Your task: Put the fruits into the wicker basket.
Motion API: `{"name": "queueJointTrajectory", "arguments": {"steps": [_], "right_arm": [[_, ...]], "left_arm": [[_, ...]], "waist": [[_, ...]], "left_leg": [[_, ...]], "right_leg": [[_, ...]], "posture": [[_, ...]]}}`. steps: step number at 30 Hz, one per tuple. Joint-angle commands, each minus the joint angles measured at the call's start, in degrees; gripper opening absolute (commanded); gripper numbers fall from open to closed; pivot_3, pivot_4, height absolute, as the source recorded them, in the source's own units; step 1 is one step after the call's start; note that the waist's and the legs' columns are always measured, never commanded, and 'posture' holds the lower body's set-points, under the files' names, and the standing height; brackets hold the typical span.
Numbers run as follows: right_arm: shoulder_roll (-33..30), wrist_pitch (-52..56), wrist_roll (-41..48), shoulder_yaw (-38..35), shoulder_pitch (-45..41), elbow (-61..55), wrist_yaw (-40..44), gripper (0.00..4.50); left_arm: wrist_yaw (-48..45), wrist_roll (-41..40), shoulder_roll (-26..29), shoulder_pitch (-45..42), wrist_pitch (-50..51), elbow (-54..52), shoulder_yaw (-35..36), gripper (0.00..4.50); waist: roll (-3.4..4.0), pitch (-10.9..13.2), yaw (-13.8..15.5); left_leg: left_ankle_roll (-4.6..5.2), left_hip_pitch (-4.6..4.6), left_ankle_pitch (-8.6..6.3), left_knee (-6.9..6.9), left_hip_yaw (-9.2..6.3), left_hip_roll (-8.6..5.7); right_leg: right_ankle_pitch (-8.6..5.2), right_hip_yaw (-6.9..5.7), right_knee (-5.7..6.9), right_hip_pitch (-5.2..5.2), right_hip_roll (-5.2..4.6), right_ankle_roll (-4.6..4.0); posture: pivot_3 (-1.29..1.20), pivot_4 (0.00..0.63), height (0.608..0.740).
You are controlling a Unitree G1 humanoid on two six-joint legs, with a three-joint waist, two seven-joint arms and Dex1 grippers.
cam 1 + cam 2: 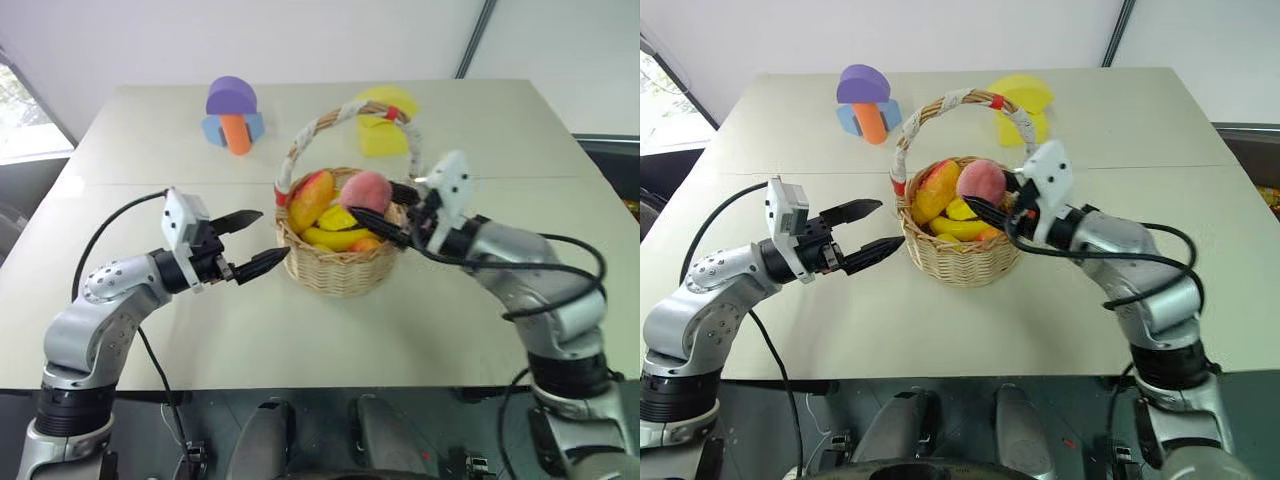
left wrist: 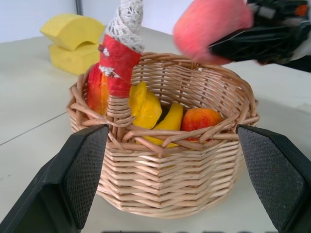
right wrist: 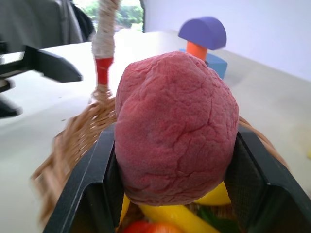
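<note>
The right gripper [image 1: 1002, 212] holds the pink peach [image 1: 982, 181] between its fingers over the wicker basket [image 1: 958, 262], so releasing it seems next, while the left gripper [image 1: 868, 229] waits wide open and empty.

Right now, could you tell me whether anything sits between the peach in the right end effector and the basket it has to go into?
Nothing visible does: the peach hangs over the basket, clear of its handle.

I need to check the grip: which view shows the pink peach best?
The right wrist view: the pink peach sits large between the right gripper fingers. The left wrist view catches it blurred; the eye views show it small above the wicker basket.
</note>
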Motion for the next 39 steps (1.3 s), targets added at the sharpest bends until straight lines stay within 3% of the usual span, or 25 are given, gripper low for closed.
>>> {"name": "queueJointTrajectory", "arguments": {"steps": [1,2,7,13,25,28,34,35,39], "right_arm": [[0.3,-1.2,-1.9,0.4,-1.2,-0.4,-0.1,4.05],[0.0,-1.7,-1.4,0.2,-1.1,-1.2,0.9,4.42],[-6.8,-5.3,2.7,-4.7,4.1,-8.6,10.8,4.42],[-11.1,-2.9,11.7,-17.3,12.4,-9.6,14.2,4.42],[1.9,-7.5,1.4,-12.0,3.3,9.6,0.0,4.42],[3.6,-8.1,1.7,-12.0,2.5,10.6,-0.2,3.58],[3.7,-8.7,2.2,-12.4,2.4,10.7,0.7,0.42],[3.6,-8.8,2.2,-12.6,2.5,10.6,0.8,0.07],[1.6,-11.2,1.5,-15.7,3.2,9.1,0.9,0.08]], "left_arm": [[0.9,-0.7,0.0,0.6,-0.8,-3.3,0.7,4.50],[1.2,-0.9,0.0,0.9,-0.7,-3.7,0.8,4.50],[2.1,-1.0,-0.1,2.4,-0.9,-4.5,1.2,4.50],[2.3,-1.7,-0.2,2.6,-0.7,-4.2,1.5,4.50],[1.6,-2.5,-0.6,0.0,-0.2,-3.2,-0.1,4.50],[2.1,-3.0,-0.6,0.2,0.0,-3.8,0.0,4.50],[2.7,-3.3,-0.8,1.1,0.0,-4.7,-0.2,4.50],[2.8,-3.3,-0.8,1.1,-0.1,-4.7,-0.3,4.50],[2.9,-3.4,-1.1,0.8,-0.2,-4.6,-0.6,4.50]], "waist": [[0.00,0.0,0.0],[0.00,0.0,-0.1],[0.00,0.0,0.0],[-0.01,0.0,-0.1],[0.00,0.0,-0.4],[0.00,0.0,-0.2],[0.00,0.0,-0.2],[0.00,0.0,-0.3],[0.01,0.0,-0.3]], "left_leg": [[0.01,-0.01,-0.01,0.00,0.00,-0.02],[0.03,-0.04,-0.02,0.00,0.01,-0.04],[0.06,-0.06,-0.04,-0.04,-0.02,-0.02],[0.09,0.01,-0.05,-0.04,-0.06,-0.02],[0.04,0.11,-0.02,-0.04,-0.02,0.06],[0.04,0.07,-0.03,-0.06,-0.02,0.04],[0.06,0.04,-0.04,-0.06,-0.02,0.00],[0.06,0.04,-0.04,-0.06,-0.02,0.01],[0.06,0.05,-0.03,-0.06,-0.02,0.03]], "right_leg": [[0.00,0.00,-0.03,0.00,-0.03,0.00],[0.00,0.00,-0.08,0.01,-0.04,0.00],[0.00,-0.05,-0.15,0.02,-0.03,0.01],[0.01,-0.09,-0.21,0.18,-0.03,0.01],[0.02,-0.05,-0.14,0.16,0.09,0.00],[0.02,-0.05,-0.15,0.14,0.07,0.00],[0.02,-0.05,-0.17,0.13,0.01,0.00],[0.02,-0.05,-0.17,0.13,0.02,0.00],[0.02,-0.05,-0.17,0.12,0.05,0.00]], "posture": [[0.00,0.150,0.740],[0.00,0.150,0.740],[0.00,0.150,0.740],[0.00,0.150,0.740],[0.00,0.150,0.740],[0.00,0.150,0.740],[0.00,0.150,0.740],[0.00,0.150,0.740],[0.00,0.150,0.740]]}}
